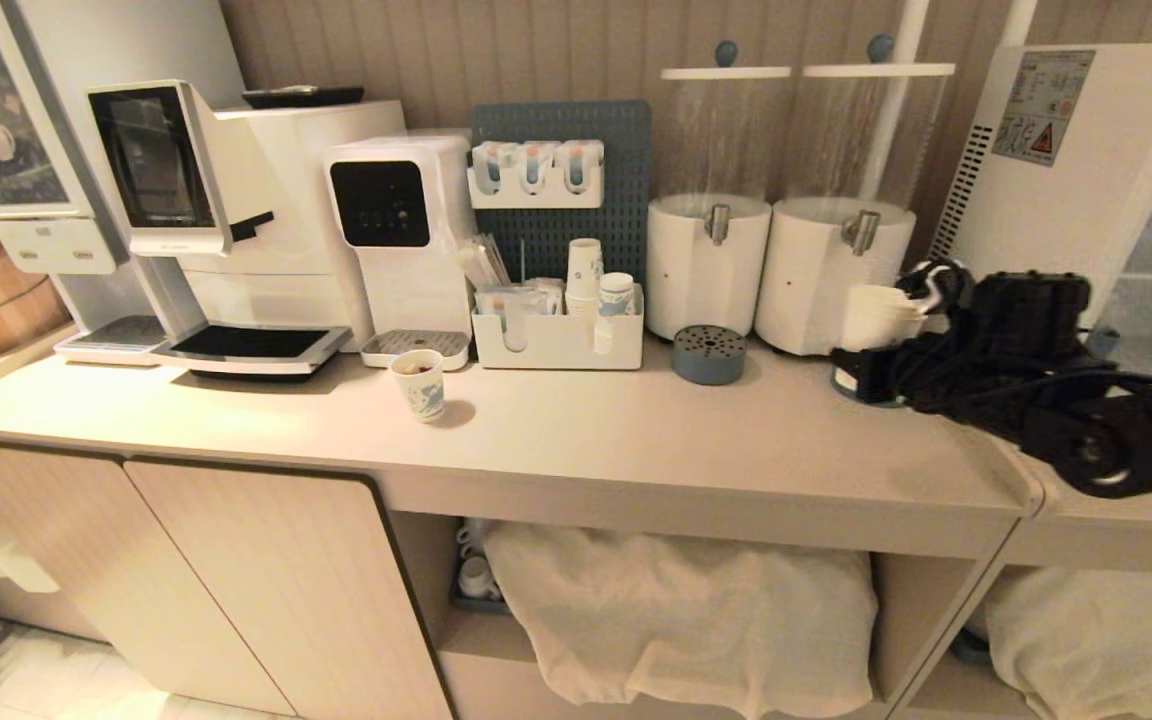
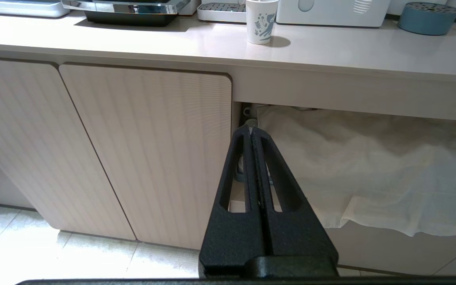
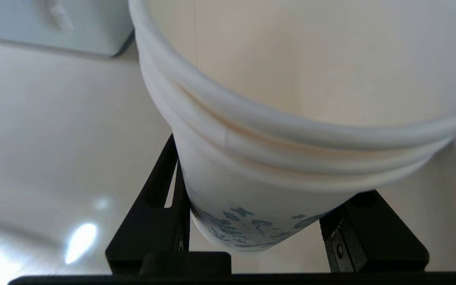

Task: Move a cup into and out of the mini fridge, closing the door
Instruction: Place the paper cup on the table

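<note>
Carrying the cup (image 3: 291,130) clamped between its jaws beside the mini fridge (image 1: 1066,180), the right gripper (image 1: 871,345) is mid-transfer — next, a steady, upright set-down is likely needed.

The right gripper (image 1: 861,345) sits over the right end of the counter (image 1: 636,430), in front of the right drink dispenser (image 1: 841,215), clamped on the cup (image 1: 881,315). The black right arm (image 1: 1056,390) extends from it toward the right edge. The mini fridge (image 1: 1046,170) stands at the back right corner. A shorter printed paper cup (image 1: 420,384) stands alone toward the front edge, before the water dispenser (image 1: 401,235). Stacked cups (image 1: 584,272) stand in the white organiser (image 1: 556,340).
</note>
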Robot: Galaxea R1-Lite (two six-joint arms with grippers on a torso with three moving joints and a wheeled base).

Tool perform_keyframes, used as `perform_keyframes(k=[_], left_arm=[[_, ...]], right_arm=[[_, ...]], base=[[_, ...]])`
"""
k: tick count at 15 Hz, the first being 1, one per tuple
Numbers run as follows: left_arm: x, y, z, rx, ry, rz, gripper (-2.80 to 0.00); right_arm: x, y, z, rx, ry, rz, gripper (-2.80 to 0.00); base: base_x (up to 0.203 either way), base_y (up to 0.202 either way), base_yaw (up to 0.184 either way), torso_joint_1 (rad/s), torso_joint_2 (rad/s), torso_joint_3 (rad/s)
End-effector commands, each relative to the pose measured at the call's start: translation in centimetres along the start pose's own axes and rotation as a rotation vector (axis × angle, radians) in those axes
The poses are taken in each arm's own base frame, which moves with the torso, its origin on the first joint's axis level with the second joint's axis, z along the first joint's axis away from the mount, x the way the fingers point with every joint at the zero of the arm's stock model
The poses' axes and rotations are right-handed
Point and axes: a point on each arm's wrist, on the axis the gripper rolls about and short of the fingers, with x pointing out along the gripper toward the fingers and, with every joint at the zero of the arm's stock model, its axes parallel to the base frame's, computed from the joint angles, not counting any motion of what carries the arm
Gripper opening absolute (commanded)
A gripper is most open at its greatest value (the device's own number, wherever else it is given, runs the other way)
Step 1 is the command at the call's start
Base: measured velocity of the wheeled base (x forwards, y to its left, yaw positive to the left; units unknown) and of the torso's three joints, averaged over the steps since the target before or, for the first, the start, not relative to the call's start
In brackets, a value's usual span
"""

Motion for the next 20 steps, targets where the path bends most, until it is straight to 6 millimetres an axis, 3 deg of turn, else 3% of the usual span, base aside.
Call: perform_keyframes(k=[1, 4, 8, 20], left_arm=[[0.0, 0.0, 0.0, -0.001, 0.002, 0.000, -2.80], [0.0, 0.0, 0.0, -0.001, 0.002, 0.003, -2.80], [0.0, 0.0, 0.0, -0.001, 0.002, 0.003, -2.80], [0.0, 0.0, 0.0, -0.001, 0.002, 0.003, -2.80]], right_arm=[[7.0, 0.9, -4.5, -0.025, 0.048, -0.032, -2.80], [9.2, 1.4, -6.4, -0.044, 0.004, -0.133, -2.80], [10.7, 1.7, -10.9, -0.088, 0.062, -0.145, -2.80], [9.1, 0.5, -14.5, -0.111, 0.261, -0.109, -2.80]], base=[[0.000, 0.000, 0.000, 0.000, 0.00, 0.000], [0.000, 0.000, 0.000, 0.000, 0.00, 0.000], [0.000, 0.000, 0.000, 0.000, 0.00, 0.000], [0.000, 0.000, 0.000, 0.000, 0.00, 0.000]])
